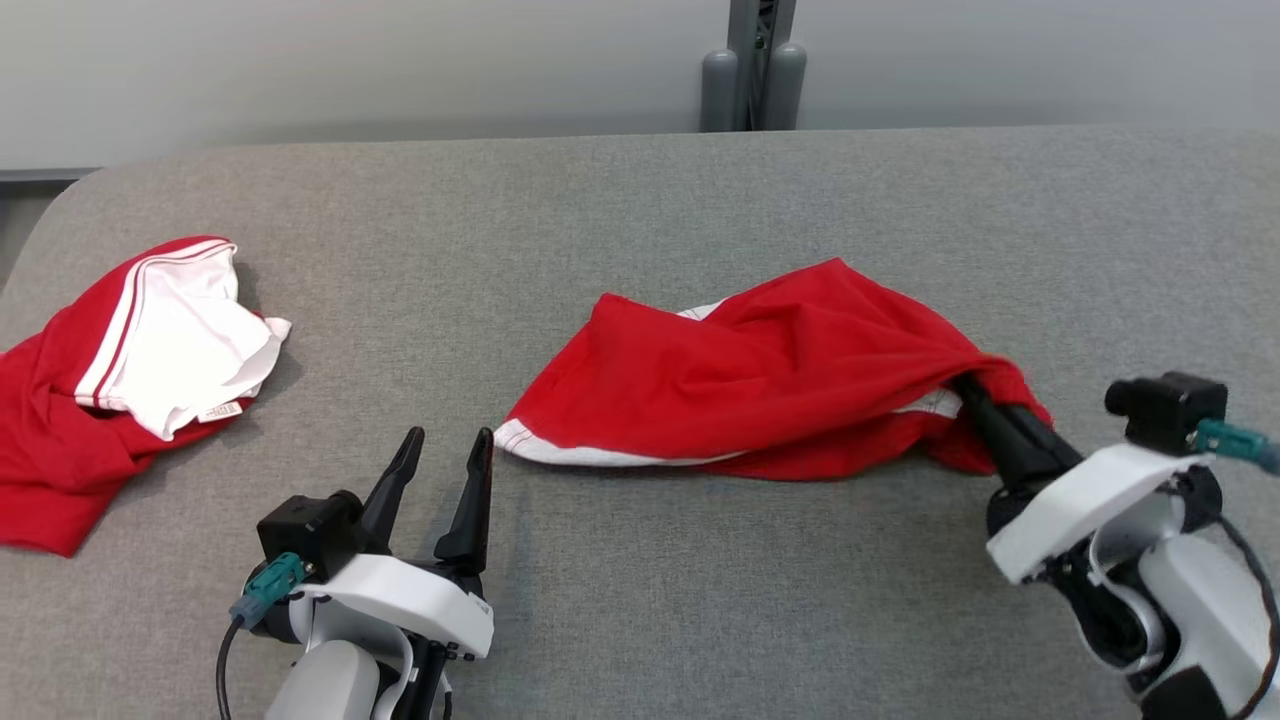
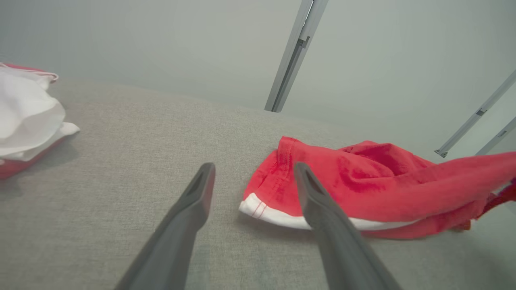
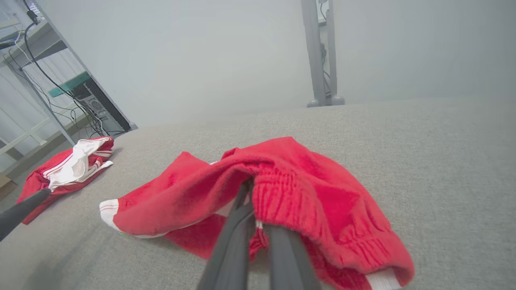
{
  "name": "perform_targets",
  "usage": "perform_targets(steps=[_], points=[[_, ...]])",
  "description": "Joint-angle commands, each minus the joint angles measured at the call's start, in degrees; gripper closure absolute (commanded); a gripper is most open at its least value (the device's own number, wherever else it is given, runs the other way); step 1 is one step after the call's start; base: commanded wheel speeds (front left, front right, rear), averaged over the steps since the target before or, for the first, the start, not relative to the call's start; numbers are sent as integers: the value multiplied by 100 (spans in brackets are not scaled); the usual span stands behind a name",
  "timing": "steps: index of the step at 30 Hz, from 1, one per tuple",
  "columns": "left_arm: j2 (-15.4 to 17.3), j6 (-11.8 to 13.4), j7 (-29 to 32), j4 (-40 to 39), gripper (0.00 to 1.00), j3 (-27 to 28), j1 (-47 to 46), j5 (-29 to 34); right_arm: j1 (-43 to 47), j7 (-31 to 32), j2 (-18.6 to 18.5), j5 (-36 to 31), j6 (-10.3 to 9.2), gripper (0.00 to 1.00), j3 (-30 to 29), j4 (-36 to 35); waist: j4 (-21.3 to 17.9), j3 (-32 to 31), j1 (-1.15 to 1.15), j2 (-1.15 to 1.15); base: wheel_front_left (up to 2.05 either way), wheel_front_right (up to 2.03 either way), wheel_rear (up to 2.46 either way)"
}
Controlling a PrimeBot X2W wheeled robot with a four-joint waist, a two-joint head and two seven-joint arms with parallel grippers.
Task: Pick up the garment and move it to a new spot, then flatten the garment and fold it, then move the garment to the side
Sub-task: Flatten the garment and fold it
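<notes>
In the head view the right gripper (image 1: 975, 400) was clenched on the garment's (image 1: 760, 380) right end, mid-table (image 1: 640, 200), ready, I'd guess, to lift it, while the left gripper (image 1: 448, 440) stood released beside its hem. The left wrist view put that hem just past the spread fingers (image 2: 193, 209). In the right wrist view cloth bunched round the closed fingers (image 3: 238, 225), and with the spare (image 3: 68, 169) lying well apart I counted 2 garments and 2 grippers.

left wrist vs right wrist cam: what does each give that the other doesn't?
Left wrist: the left gripper, jaws spread and empty, near the red garment and its white-trimmed hem.
Right wrist: the right gripper shut on that garment's ribbed waistband, fabric draped over it; a cabled rack behind.
Both: the garment, the second red-and-white garment, the grey table.
</notes>
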Motion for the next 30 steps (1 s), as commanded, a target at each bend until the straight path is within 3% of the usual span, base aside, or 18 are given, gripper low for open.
perform_targets(steps=[1,8,18,19,20,24,30], points=[[25,-10,-27,7,0,-7,-105,-18,-210,158,-24,251,2,100,-56,154,109,82,0,0,0,0,0],[24,-11,-27,21,0,-100,-249,-15,-1130,1102,-118,1283,2,100,-232,1276,521,346,0,0,0,0,0],[24,-9,-26,5,0,-179,-318,-44,-2150,1476,-16,1040,2,100,120,3287,864,537,0,0,0,0,0],[24,-9,-27,4,0,-178,-314,-40,-2194,1505,-11,993,2,67,171,3479,869,536,0,0,0,0,0],[23,-9,-27,5,0,-170,-314,-34,-2253,1495,-7,948,1,0,208,3655,868,532,0,0,0,0,0],[22,5,-26,6,0,-127,-285,3,-2312,1565,165,882,2,0,412,4001,782,469,0,0,0,0,0],[25,4,-27,21,0,-135,-195,-2,-2151,1486,153,959,2,0,746,3779,568,308,0,0,0,0,0]])
